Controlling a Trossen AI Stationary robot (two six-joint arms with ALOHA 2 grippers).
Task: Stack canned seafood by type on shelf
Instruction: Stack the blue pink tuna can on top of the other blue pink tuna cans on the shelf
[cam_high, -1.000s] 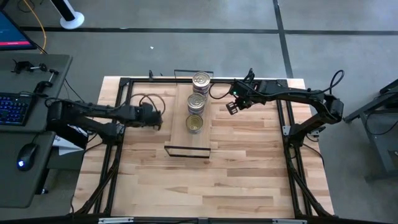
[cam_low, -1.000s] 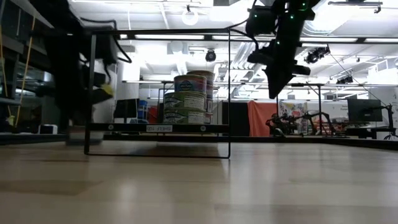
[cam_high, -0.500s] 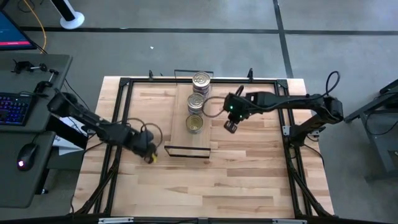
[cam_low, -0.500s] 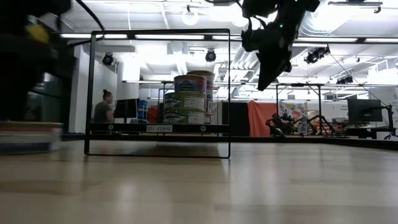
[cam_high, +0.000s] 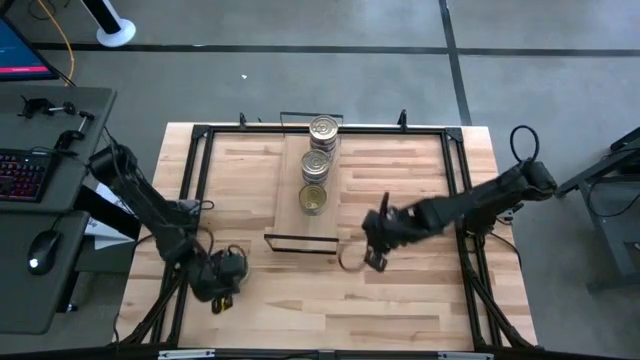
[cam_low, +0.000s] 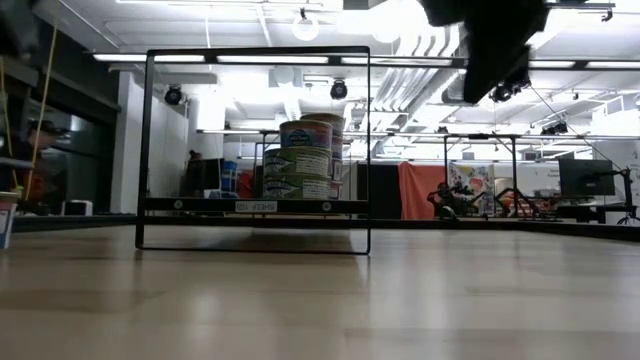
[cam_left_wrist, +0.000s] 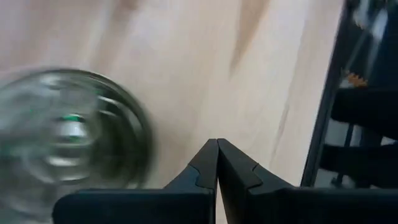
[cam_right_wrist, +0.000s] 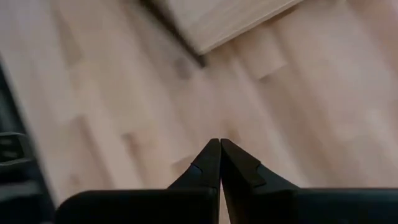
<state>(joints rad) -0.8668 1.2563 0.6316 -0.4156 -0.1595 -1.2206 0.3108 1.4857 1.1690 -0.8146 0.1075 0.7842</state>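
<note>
The shelf (cam_high: 305, 215) is a narrow light-wood board with a black frame, lying mid-table. Three stacks of tins stand on it in a row: a far one (cam_high: 323, 128), a middle one (cam_high: 317, 163) and a near, gold-lidded one (cam_high: 314, 199). In the low view the labelled tins (cam_low: 298, 160) sit on the shelf board (cam_low: 255, 205). My left gripper (cam_high: 222, 292) is shut, near the table's near-left part. A blurred round silver tin lid (cam_left_wrist: 62, 137) shows beside its shut fingers (cam_left_wrist: 217, 149), apart from them. My right gripper (cam_high: 372, 257) is shut, just off the shelf's near right corner (cam_right_wrist: 205, 37).
Black frame rails run along the table's left side (cam_high: 190, 190) and right side (cam_high: 455, 190). A desk with a keyboard and mouse (cam_high: 40, 250) stands left of the table. Bare butcher-block tabletop (cam_high: 330, 310) lies between the shelf and the near edge.
Both arms have swept quickly toward the table's near edge. My left gripper has gone from beside the shelf's left side to the near-left part of the table. My right gripper has gone from the shelf's far right side to off its near right corner. The tins on the shelf have stayed put.
</note>
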